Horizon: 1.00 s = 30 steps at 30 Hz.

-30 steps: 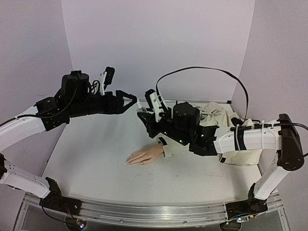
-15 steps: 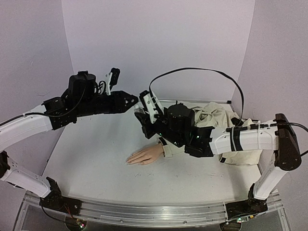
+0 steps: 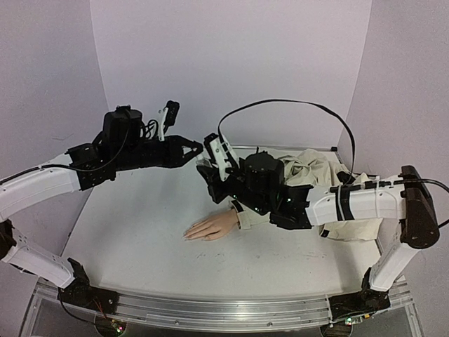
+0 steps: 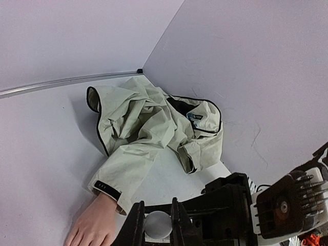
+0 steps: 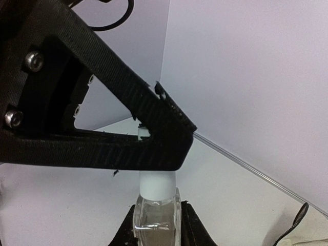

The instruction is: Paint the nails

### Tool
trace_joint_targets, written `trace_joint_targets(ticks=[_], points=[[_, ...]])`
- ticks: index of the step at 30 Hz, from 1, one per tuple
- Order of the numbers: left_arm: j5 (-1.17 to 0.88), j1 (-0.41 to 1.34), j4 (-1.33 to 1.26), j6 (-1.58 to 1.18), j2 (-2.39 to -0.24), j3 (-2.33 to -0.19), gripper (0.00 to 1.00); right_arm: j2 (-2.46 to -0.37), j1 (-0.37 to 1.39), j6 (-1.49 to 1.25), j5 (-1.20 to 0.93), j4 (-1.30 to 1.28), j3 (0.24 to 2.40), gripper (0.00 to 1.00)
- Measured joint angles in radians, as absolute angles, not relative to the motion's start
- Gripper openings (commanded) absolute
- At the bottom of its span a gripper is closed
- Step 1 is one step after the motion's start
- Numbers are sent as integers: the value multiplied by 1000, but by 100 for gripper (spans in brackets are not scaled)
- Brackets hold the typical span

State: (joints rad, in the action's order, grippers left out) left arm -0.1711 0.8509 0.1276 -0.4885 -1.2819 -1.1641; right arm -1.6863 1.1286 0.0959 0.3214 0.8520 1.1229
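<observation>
The pale mannequin hand [image 3: 210, 227] lies palm down on the table, coming out of a beige sleeve [image 3: 247, 216]. The nails at its fingertips [image 3: 187, 234] are too small to make out. Above and behind it, my right gripper [image 3: 208, 167] is shut on a small clear bottle [image 5: 156, 218], held upright. My left gripper [image 3: 195, 149] reaches in from the left and is shut on the bottle's white cap [image 4: 158, 225]. In the right wrist view a black left finger [image 5: 128, 148] crosses over the cap [image 5: 157, 184]. The hand [image 4: 95, 223] shows below in the left wrist view.
A crumpled beige jacket [image 4: 148, 118] lies at the back right of the white table [image 3: 140, 239], near the corner of the lilac walls. A black cable [image 3: 295, 105] arcs over the right arm.
My left gripper has moved right to the bottle and shut on its cap. The right gripper with the bottle has shifted slightly left. The mannequin hand has not moved.
</observation>
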Motion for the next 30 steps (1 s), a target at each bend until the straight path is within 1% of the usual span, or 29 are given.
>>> trace_joint_targets(ticks=[3, 5, 7, 11, 13, 15, 18, 19, 20, 22, 25, 27, 28, 30], points=[[-224, 846, 117, -442, -1258, -1131, 0, -1667, 1125, 89, 263, 852, 1096, 0], [-284, 845, 107, -407, -1232, -1102, 0, -1635, 1108, 76, 164, 853, 1060, 0], [-369, 843, 99, -360, -1199, -1076, 0, -1593, 1076, 47, -11, 851, 1027, 0], [-567, 842, 49, -278, -1151, -1065, 0, -1541, 988, -64, -468, 885, 1011, 0], [-684, 847, 18, -241, -1138, -1065, 0, -1533, 968, -138, -654, 927, 1012, 0], [-779, 857, -1, -213, -1135, -1065, 0, -1533, 966, -209, -781, 959, 1013, 0], [-857, 865, -15, -190, -1142, -1067, 0, -1533, 967, -282, -872, 972, 1014, 0], [-867, 867, -19, -185, -1144, -1067, 2, -1533, 966, -299, -886, 974, 1014, 0], [-869, 868, -20, -182, -1144, -1067, 12, -1533, 965, -313, -894, 974, 1014, 0], [-849, 870, -19, -181, -1141, -1067, 35, -1531, 961, -321, -895, 975, 1014, 0], [-759, 879, 8, -193, -1110, -1045, 62, -1505, 945, -273, -836, 967, 1009, 0], [-685, 883, 39, -212, -1081, -1017, 74, -1456, 931, -219, -760, 956, 999, 0], [-647, 884, 56, -219, -1073, -1011, 77, -1432, 925, -190, -717, 947, 997, 0], [-572, 885, 73, -240, -1066, -1008, 81, -1397, 919, -136, -621, 928, 997, 0]])
